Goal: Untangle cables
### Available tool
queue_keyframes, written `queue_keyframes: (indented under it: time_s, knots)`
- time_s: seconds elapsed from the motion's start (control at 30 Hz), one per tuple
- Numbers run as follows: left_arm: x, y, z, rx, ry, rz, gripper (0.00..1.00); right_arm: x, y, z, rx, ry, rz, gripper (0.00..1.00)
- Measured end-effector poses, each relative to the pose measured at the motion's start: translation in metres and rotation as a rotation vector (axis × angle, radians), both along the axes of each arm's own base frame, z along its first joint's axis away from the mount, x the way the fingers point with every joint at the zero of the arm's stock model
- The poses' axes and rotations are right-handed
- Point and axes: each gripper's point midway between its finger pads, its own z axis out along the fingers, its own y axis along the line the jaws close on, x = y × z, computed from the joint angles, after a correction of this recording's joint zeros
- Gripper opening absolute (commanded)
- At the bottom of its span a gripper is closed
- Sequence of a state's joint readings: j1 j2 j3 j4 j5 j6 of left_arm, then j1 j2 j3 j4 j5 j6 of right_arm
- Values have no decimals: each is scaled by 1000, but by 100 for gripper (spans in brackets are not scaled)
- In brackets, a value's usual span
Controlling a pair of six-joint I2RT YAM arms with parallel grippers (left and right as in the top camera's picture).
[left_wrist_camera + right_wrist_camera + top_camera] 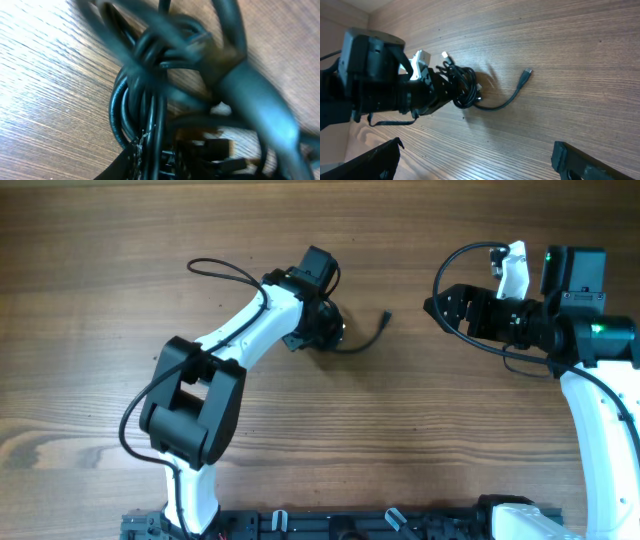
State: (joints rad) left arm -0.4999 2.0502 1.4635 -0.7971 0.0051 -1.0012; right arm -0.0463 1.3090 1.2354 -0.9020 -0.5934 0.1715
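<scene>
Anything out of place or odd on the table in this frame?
Only the cables: bunched in a knotted coil at the left gripper, with one plug end trailing loose across the wood. No damage or spill shows.

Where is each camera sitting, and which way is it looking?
Overhead: above the table, looking straight down; shows both white arms, the left end effector and right end effector.
Left wrist: on the left arm, right against the cables; too blurred to pick out its fingers.
Right wrist: on the right arm, facing the left end effector across the table; its own fingertips show in the bottom corners.
Shared: overhead and right wrist both show the cables' loose plug end.
</scene>
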Motion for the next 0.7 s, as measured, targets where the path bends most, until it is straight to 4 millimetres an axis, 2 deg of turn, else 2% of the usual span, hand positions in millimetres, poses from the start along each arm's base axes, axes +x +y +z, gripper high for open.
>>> queue_keyframes:
  time_s: [0.1,0.13,0.4,0.53,0.63,0.67,0.7]
  knots:
    - [-3,-1,-8,20,22,1,7,0,0,0,0,1,0,100]
    - [-3,-1,-8,20,24,5,5,0,0,0,0,0,0,100]
    - [4,-7,-7,-7,-7,-7,4,0,0,0,0,-1,0,100]
    - [11,-16,2,-117,-10,-215,4,3,0,2,1,-16,-3,99]
    - [17,-14,42,-297,-47,-302,4,7,4,8,26,-45,11,96]
    - [18,-10,65,-382,-71,-322,4,8,7,12,43,-57,22,95]
    - [23,-3,99,-485,-128,-348,4,9,12,17,72,-76,44,94]
